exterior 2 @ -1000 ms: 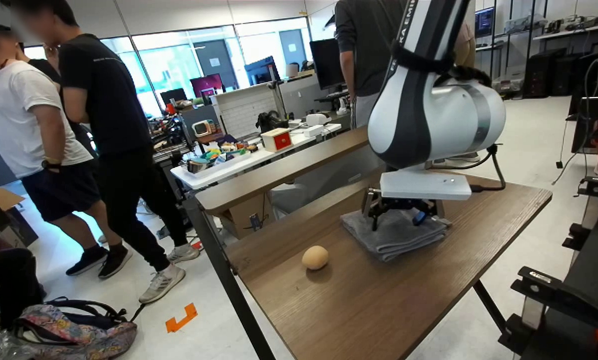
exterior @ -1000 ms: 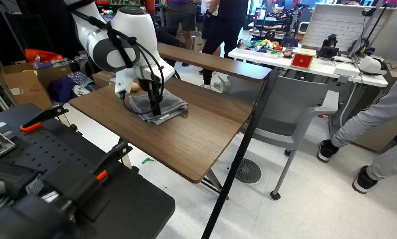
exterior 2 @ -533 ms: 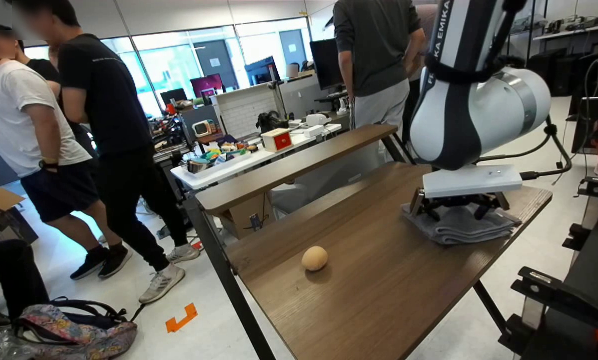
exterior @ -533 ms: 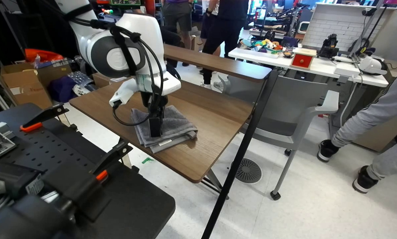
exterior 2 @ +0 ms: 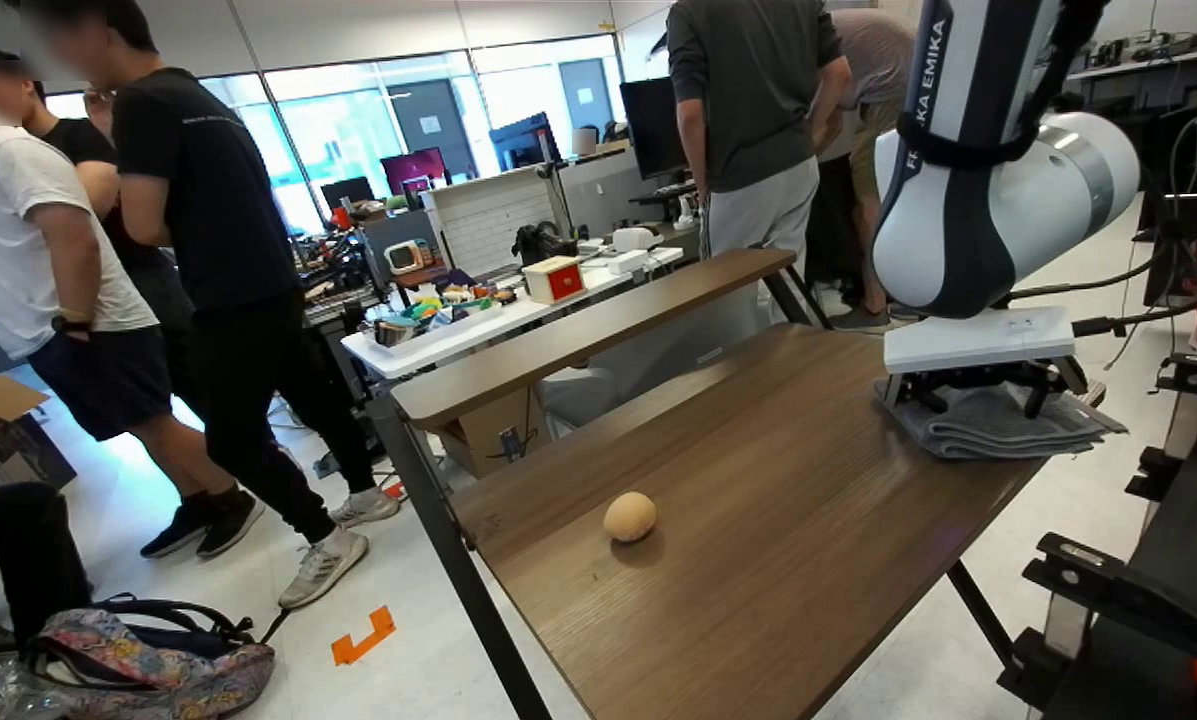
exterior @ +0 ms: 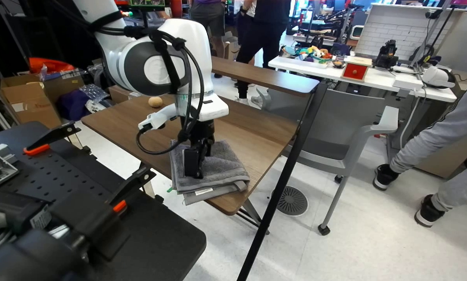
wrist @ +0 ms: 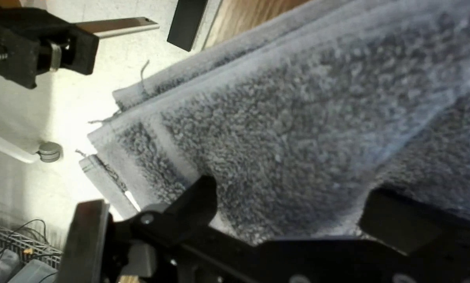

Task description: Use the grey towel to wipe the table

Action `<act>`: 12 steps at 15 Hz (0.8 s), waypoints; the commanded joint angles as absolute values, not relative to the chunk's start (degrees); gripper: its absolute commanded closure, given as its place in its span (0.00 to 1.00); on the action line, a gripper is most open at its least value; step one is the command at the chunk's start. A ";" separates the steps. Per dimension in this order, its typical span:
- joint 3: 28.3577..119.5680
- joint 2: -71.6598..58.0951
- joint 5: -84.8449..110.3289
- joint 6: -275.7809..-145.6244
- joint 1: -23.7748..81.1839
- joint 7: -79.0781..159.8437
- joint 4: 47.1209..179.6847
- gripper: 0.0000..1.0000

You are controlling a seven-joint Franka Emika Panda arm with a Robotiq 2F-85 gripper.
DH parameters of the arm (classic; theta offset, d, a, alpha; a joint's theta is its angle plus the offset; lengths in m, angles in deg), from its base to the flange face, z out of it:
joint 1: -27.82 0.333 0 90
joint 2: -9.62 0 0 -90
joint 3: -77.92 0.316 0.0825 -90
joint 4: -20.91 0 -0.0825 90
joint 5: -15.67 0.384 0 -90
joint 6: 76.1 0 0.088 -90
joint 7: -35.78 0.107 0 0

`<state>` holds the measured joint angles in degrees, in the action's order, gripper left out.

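On the pale floor [exterior: 358,253] of a crowded room we find one brown table [exterior 2: 718,540], wood-grain top, black legs, narrow raised shelf [exterior 2: 598,335] along one long side. Upon it: one grey towel [exterior: 225,168], folded in layers, lying near a corner at the long edge opposite the shelf, partly overhanging. One gripper [wrist: 291,190], jaws spread wide apart, fingertips [wrist: 201,195] down on the towel's upper face. One round tan object [exterior 2: 630,517], well apart from the towel.

Around the table: one grey chair [exterior: 346,119]; one black bench [exterior: 167,246] with black-and-orange clamps [exterior: 134,186]; several people [exterior 2: 218,220], standing; one white table [exterior: 381,82], cluttered.

Containers: on the white table, one wooden box [exterior: 355,72], red front, round knob, contents hidden from us; near it, a heap of small coloured things [exterior: 315,52], whose holder we cannot make out clearly. Beyond the black bench, cardboard boxes [exterior: 40,112], contents unclear; on the floor, one patterned backpack [exterior 2: 168,655], contents hidden. In the wrist view we note pale bins [wrist: 34,272] beside a wire rack [wrist: 48,255]; what they hold we cannot tell.
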<state>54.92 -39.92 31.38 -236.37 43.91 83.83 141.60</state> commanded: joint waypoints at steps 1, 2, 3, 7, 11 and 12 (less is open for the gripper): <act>57.26 -41.32 28.50 -236.29 41.78 84.97 140.34 0.00; 59.17 -40.75 28.35 -237.77 40.89 83.58 140.42 0.00; 61.97 -39.69 28.30 -238.68 39.71 81.46 140.61 0.00; 72.45 -37.88 30.45 -242.12 37.94 76.21 141.62 0.00; 84.04 -39.86 32.18 -244.13 35.74 70.83 139.97 0.00; 86.76 -40.51 32.68 -244.29 34.81 68.87 139.37 0.00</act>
<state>78.97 -37.28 30.25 -242.66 38.12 74.88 141.18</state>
